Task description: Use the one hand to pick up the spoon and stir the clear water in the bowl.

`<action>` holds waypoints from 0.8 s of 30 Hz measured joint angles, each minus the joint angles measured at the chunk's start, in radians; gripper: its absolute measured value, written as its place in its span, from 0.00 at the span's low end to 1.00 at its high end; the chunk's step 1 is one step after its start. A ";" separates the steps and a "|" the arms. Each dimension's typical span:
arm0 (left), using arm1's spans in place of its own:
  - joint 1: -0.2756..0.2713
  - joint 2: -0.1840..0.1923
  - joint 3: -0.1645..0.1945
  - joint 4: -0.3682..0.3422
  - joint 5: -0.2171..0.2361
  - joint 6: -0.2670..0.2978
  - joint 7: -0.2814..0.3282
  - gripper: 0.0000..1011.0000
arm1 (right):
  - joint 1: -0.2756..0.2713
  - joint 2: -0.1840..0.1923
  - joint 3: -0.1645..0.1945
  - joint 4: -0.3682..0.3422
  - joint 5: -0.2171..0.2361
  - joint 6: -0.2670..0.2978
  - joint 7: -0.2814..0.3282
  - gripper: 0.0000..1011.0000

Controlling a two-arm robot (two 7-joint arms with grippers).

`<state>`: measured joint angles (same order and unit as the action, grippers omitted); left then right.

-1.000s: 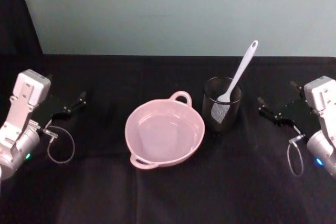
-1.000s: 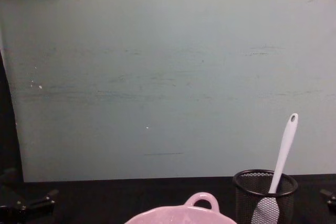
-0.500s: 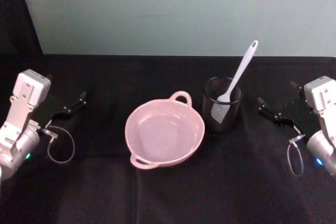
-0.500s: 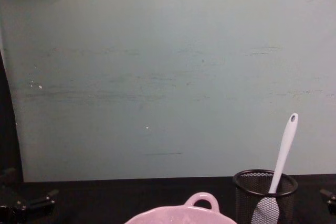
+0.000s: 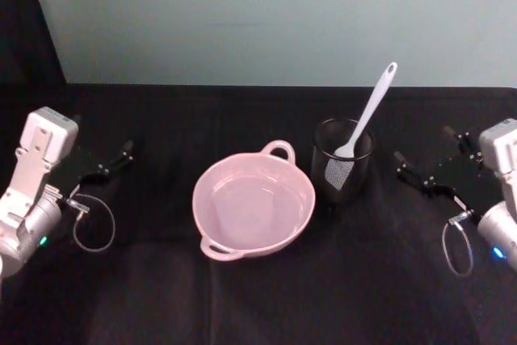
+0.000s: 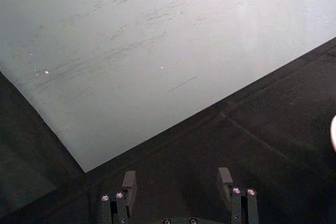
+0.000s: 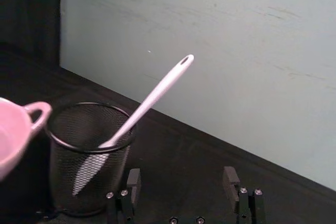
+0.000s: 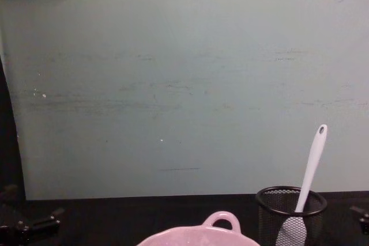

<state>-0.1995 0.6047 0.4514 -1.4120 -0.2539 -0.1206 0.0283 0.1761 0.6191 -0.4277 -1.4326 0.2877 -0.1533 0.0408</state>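
The pale pink bowl [image 5: 253,204] sits mid-table with clear water in it; its loop handle [image 8: 221,221] shows in the chest view, and its edge [image 7: 13,129] in the right wrist view. The white spoon [image 5: 367,115] leans in a black mesh cup [image 5: 342,159], blade down, handle up and to the right [image 7: 152,98] [image 8: 311,165]. My right gripper [image 5: 422,145] hovers open to the right of the cup, empty, with the cup just ahead of its fingers [image 7: 181,178]. My left gripper [image 5: 105,149] rests open at the far left, facing the wall [image 6: 177,179].
A black cloth [image 5: 258,296] covers the table. A pale green wall [image 5: 266,14] rises right behind the table's far edge. Cable loops hang from both wrists [image 5: 93,228] [image 5: 457,248]. There is open cloth in front of the bowl and between it and my left gripper.
My right arm has shifted slightly to the right, toward the view's edge. The left arm, bowl, cup and spoon have not moved.
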 joint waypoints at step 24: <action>0.000 0.000 0.000 0.000 0.000 0.000 0.000 1.00 | 0.019 -0.011 0.177 -0.101 0.497 0.349 0.318 0.99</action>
<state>-0.1996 0.6047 0.4514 -1.4120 -0.2539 -0.1205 0.0283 0.1950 0.6079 -0.2503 -1.5339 0.7850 0.1953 0.3584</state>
